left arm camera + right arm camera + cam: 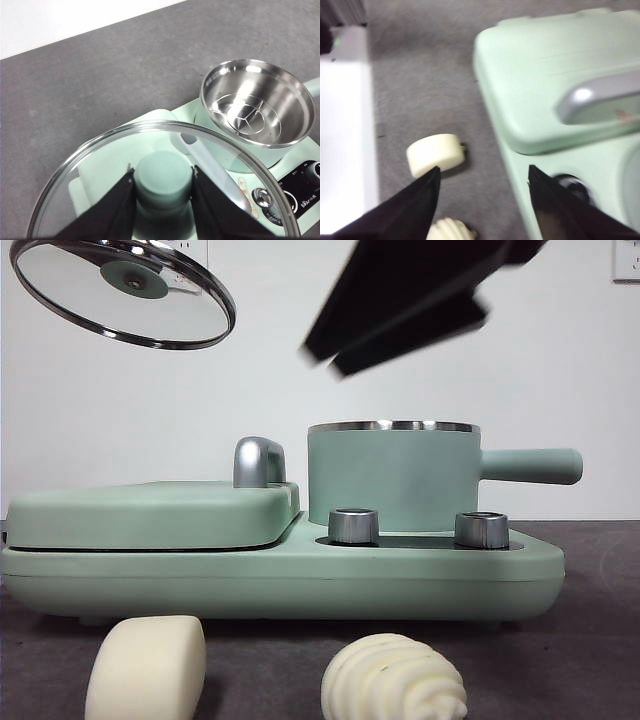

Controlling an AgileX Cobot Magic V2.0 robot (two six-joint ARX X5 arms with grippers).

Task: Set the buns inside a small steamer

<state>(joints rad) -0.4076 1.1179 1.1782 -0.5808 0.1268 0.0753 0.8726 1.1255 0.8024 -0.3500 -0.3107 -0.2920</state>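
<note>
- Left gripper (162,175): jaws clamped on the green knob (164,178) of the glass lid (122,290). In the front view the lid hangs tilted, high at the upper left, well above the flat griddle lid (150,512).
- Only the left wrist view looks into the small steamer (393,475): bare steel inside, with a ridged steel rack (245,116) at the bottom. No bun in it.
- Right gripper (485,175): jaws part open, nothing between them. It is probably the dark, blurred shape (410,300) at the top centre-right of the front view, above the steamer.
- The right wrist view shows the griddle lid from above, with its chrome handle (600,97). The picture is blurred.
- Count: two buns, both on the grey table (590,640), near side, in front of the green appliance base (280,575). One steamer, one glass lid, two chrome dials (353,525) on the base.
- Smooth bun (146,667): at the left, standing on edge and leaning slightly.
- Ridged bun (393,678): to the right of the smooth one and apart from it, dome up. Only its edge shows in the right wrist view.
- Steamer stands upright on the right half of the base. Its long green handle (530,465) runs level and points right, the long axis left to right.
</note>
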